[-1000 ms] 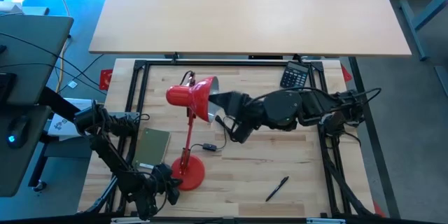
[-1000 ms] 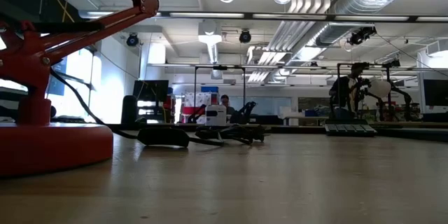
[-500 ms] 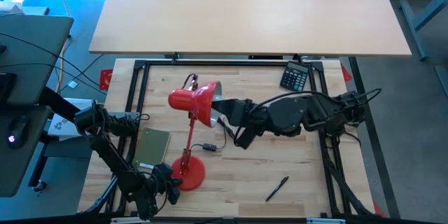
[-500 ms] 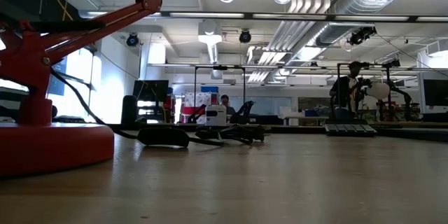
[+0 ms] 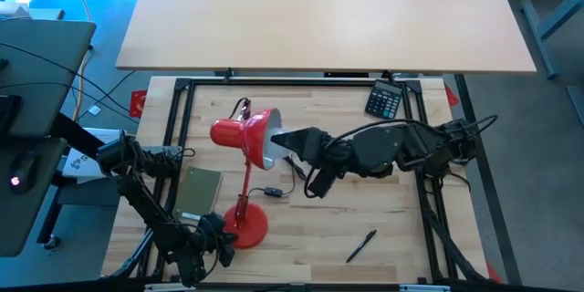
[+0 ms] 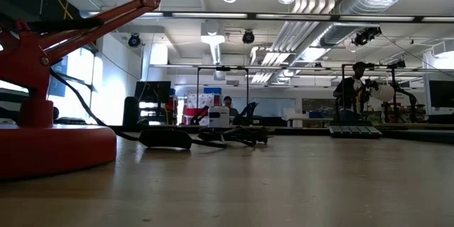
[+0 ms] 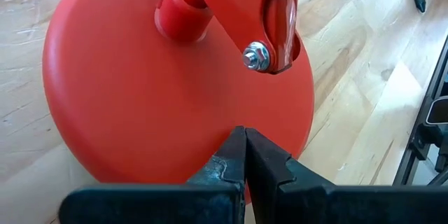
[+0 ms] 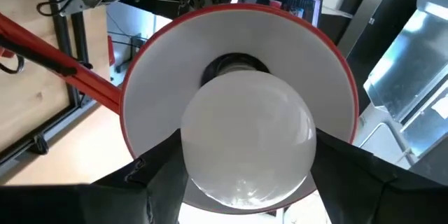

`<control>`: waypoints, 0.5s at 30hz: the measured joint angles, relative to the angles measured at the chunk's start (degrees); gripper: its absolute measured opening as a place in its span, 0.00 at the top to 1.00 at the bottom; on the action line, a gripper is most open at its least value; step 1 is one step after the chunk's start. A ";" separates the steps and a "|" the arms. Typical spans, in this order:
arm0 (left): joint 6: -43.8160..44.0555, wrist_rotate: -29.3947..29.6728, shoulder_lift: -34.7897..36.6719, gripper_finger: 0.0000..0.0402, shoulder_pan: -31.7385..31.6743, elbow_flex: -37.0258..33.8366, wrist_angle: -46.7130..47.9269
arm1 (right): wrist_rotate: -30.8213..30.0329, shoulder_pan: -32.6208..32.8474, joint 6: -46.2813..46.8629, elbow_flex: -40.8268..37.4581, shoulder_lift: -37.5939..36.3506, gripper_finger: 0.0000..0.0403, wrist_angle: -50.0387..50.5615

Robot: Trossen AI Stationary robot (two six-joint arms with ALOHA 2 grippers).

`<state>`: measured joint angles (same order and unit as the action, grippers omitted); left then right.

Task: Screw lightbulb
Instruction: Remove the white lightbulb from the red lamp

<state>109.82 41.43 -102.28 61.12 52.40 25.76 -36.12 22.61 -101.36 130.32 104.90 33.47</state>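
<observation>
Gripping lightbulb (image 8: 247, 143), right claw (image 8: 245, 182), shade-hidden overhead

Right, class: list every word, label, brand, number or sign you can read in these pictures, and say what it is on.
None can be read.
Calculator: keys too small to read.
Green book: no text readable on the cover.
Red lamp and lightbulb: no markings in view.
Room signs behind the table: too blurred.

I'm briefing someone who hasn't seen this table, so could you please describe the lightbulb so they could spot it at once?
Find the red desk lamp on the wooden table; its shade tips sideways toward the right gripper. The lightbulb sits between that gripper's fingers, at the shade's white mouth in front of the dark socket. It is the only smooth white globe there.
</observation>
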 joint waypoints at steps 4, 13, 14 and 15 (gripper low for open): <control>-1.00 -0.11 0.00 1.00 0.00 0.00 0.02 | -2.52 0.26 -0.13 0.00 0.00 0.37 -1.35; -1.09 -0.13 0.02 1.00 0.02 0.00 0.13 | -6.16 1.02 -0.75 0.02 -0.06 0.37 -1.55; -1.03 -0.11 0.02 1.00 0.05 0.00 0.13 | -6.28 1.18 -0.24 0.02 -0.21 0.37 -1.51; -1.02 -0.08 0.02 1.00 0.07 0.00 0.15 | -6.27 1.37 0.38 0.02 -0.29 0.37 -1.52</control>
<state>108.81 41.35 -102.26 61.19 52.40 25.91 -42.39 23.99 -100.98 130.34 104.61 31.95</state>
